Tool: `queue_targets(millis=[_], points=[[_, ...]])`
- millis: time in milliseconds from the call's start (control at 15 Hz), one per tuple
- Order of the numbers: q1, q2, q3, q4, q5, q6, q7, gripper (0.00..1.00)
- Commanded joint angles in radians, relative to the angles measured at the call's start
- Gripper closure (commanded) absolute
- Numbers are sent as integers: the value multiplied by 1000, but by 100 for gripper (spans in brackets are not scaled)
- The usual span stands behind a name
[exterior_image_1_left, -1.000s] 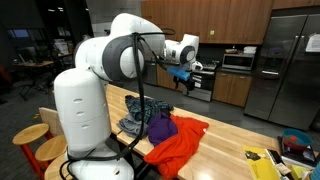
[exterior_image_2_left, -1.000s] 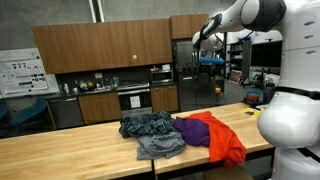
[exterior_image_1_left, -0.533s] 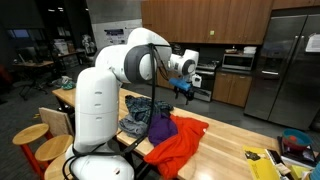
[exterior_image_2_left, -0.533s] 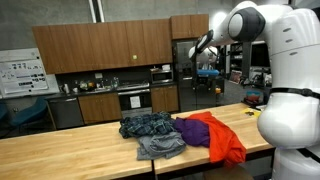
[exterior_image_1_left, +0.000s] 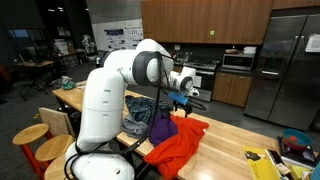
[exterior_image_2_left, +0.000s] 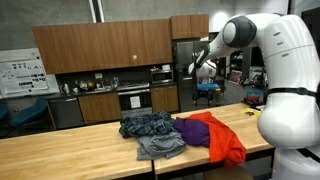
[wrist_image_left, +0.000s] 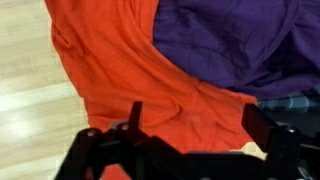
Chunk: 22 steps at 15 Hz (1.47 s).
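A heap of clothes lies on the wooden table (exterior_image_2_left: 60, 155): an orange-red garment (exterior_image_1_left: 178, 140) (exterior_image_2_left: 222, 138) (wrist_image_left: 120, 70), a purple one (exterior_image_1_left: 160, 127) (exterior_image_2_left: 192, 130) (wrist_image_left: 230, 40) and blue-grey plaid and denim pieces (exterior_image_2_left: 150, 128) (exterior_image_1_left: 134, 122). My gripper (exterior_image_1_left: 184, 93) (exterior_image_2_left: 205, 78) hangs in the air above the heap, open and empty. In the wrist view the gripper (wrist_image_left: 195, 125) looks down on the orange-red cloth, its two dark fingers (wrist_image_left: 268, 128) spread wide with nothing between them.
Kitchen cabinets, an oven (exterior_image_2_left: 135, 100) and a steel fridge (exterior_image_1_left: 280, 60) stand behind the table. Yellow and other small items (exterior_image_1_left: 270, 160) lie at one table end. Wooden stools (exterior_image_1_left: 40, 140) stand beside the robot base.
The arm has swung down and in towards the clothes heap; the gripper is lower than a second ago and has stayed open.
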<state>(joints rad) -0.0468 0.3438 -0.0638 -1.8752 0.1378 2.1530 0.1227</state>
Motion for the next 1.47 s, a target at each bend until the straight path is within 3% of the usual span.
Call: queue_targets(millis=[0, 200, 533, 600, 1400], points=[[-1, -6, -4, -66, 7, 125, 42, 0], [-7, -4, -4, -115, 14, 244, 46, 0], [16, -28, -52, -200, -79, 471, 91, 0], [-7, 8, -22, -156, -36, 419, 47, 0], [-7, 10, -21, -162, -41, 428, 50, 0]])
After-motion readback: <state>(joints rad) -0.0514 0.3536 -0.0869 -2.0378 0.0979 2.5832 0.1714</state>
